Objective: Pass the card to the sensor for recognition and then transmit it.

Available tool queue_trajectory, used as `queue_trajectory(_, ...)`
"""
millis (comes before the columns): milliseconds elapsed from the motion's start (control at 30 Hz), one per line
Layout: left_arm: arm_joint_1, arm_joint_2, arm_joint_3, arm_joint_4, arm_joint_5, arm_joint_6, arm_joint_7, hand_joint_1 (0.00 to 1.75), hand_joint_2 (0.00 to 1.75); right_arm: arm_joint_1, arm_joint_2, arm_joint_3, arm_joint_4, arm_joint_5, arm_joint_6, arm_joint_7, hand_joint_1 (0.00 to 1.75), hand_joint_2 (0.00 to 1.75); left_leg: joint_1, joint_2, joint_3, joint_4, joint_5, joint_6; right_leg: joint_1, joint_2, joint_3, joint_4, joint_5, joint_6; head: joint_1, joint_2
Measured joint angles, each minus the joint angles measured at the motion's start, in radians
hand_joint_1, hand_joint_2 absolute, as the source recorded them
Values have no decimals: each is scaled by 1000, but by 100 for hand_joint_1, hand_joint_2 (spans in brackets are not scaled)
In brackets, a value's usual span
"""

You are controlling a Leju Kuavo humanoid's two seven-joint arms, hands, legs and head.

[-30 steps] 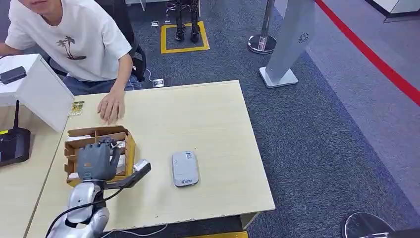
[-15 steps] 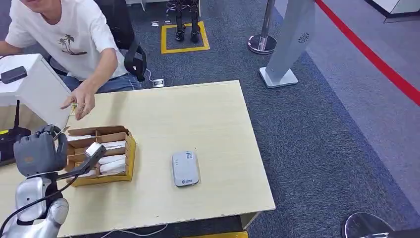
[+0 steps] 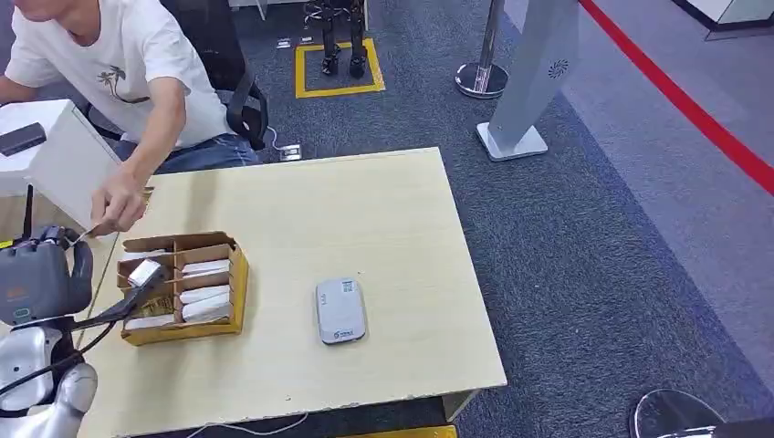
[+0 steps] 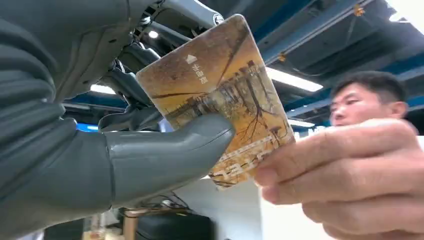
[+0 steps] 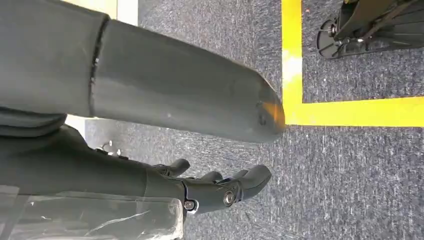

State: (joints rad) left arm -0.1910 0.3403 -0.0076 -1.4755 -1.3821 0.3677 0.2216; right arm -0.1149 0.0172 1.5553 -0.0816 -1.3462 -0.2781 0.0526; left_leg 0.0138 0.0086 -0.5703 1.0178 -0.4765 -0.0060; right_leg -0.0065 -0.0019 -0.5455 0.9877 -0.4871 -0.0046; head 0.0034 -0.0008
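A: Stage?

B: Handover. Left robot hand (image 4: 75,165), off the surface's (image 3: 365,219) nine o'clock edge, pinches the card (image 4: 220,100) under its thumb; the person's hand (image 4: 350,185) grips the far corner.

A: The card reader (image 3: 340,310)?

B: Three o'clock of the card box (image 3: 239,274); whether scanning happened, can't tell. Release remains. Right robot hand (image 5: 165,145) hangs, fingers apart, holding nothing.

A cardboard tray (image 3: 239,274) (holding white packets) sits on the wooden table (image 3: 383,219).
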Motion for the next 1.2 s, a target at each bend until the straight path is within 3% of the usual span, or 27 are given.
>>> queue_trajectory(167,-3,32,38,1,-5,-36,-18,175,175,0,0,0,0,0,0,-3,0,175,0,0,-1,0,0,0,0,0,-1,0,0,0,0,0)
queue_trajectory(200,-5,37,38,2,-10,-43,-18,110,175,0,0,0,0,0,1,-4,0,175,0,0,-1,0,0,0,0,0,-1,0,0,0,0,0)
queue_trajectory(233,-7,40,39,3,-13,-48,-18,0,175,-1,0,0,0,-2,1,-5,0,175,0,0,-1,0,0,0,0,0,-1,0,0,0,0,0)
queue_trajectory(267,-9,43,39,3,-17,-53,-18,0,0,-1,0,0,0,-2,1,-6,0,175,0,0,-1,0,0,0,0,0,-1,0,0,0,0,0)
queue_trajectory(1000,-37,83,38,3,-39,-67,-27,0,0,-1,0,0,0,-15,0,-7,0,175,0,0,0,0,0,0,0,0,-1,0,0,0,0,0)
queue_trajectory(1033,-38,84,38,3,-39,-67,-27,0,175,-1,0,0,0,-15,0,-7,0,175,0,0,0,0,0,0,0,0,0,0,0,0,0,0)
queue_trajectory(1100,-39,84,38,3,-35,-77,-29,0,175,0,0,0,0,-16,0,-7,0,175,0,0,0,0,0,0,0,0,0,0,0,0,0,0)
queue_trajectory(1200,-50,87,33,2,11,-142,-47,0,175,0,0,0,0,5,1,0,0,175,0,-1,0,0,0,0,0,0,-1,0,0,0,0,0)
